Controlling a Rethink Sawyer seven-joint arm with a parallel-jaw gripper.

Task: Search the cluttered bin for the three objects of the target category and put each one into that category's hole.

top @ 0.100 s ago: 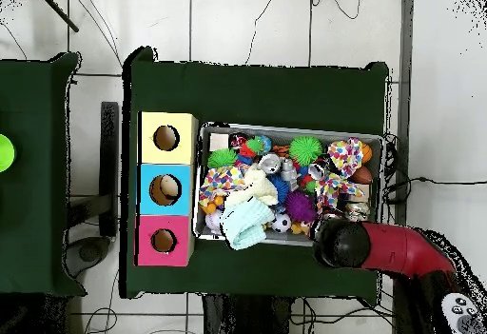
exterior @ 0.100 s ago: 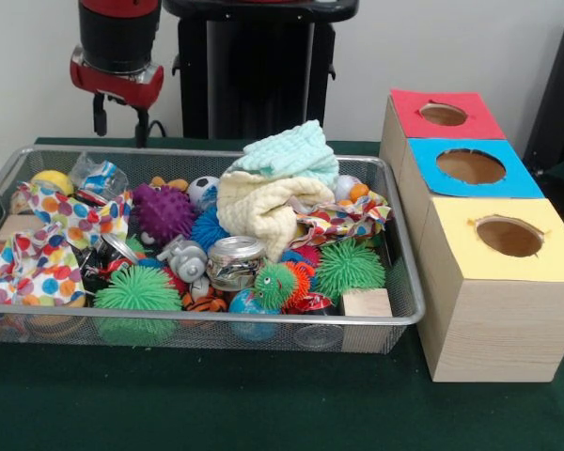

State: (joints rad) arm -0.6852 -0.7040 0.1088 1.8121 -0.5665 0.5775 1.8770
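A wire mesh bin (exterior @ 0.100 s ago: pixel 216 318) (top @ 0.100 s ago: pixel 382 140) holds a jumble of toys. Among them are green spiky balls (exterior @ 0.100 s ago: pixel 137 289) (top @ 0.100 s ago: pixel 305 147), a purple spiky ball (exterior @ 0.100 s ago: pixel 164 212) (top @ 0.100 s ago: pixel 301 206), a small soccer ball (exterior @ 0.100 s ago: pixel 202 190) and a glass jar (exterior @ 0.100 s ago: pixel 235 260). Mint and cream towels (exterior @ 0.100 s ago: pixel 277 183) (top @ 0.100 s ago: pixel 247 218) are heaped in the middle. Three boxes stand in a row, with a red hole (exterior @ 0.100 s ago: pixel 443 114) (top @ 0.100 s ago: pixel 163 241), a blue hole (exterior @ 0.100 s ago: pixel 471 166) (top @ 0.100 s ago: pixel 168 189) and a yellow hole (exterior @ 0.100 s ago: pixel 509 236) (top @ 0.100 s ago: pixel 165 138). My gripper (exterior @ 0.100 s ago: pixel 120 122) hangs open and empty above the bin's far left rim.
Polka-dot cloths (exterior @ 0.100 s ago: pixel 47 246) (top @ 0.100 s ago: pixel 340 155) lie over the bin's left side. A wooden block (exterior @ 0.100 s ago: pixel 367 303) rests in the near right corner. In the overhead view something pale shows inside the blue hole. The red arm (top @ 0.100 s ago: pixel 399 250) covers the bin's corner there.
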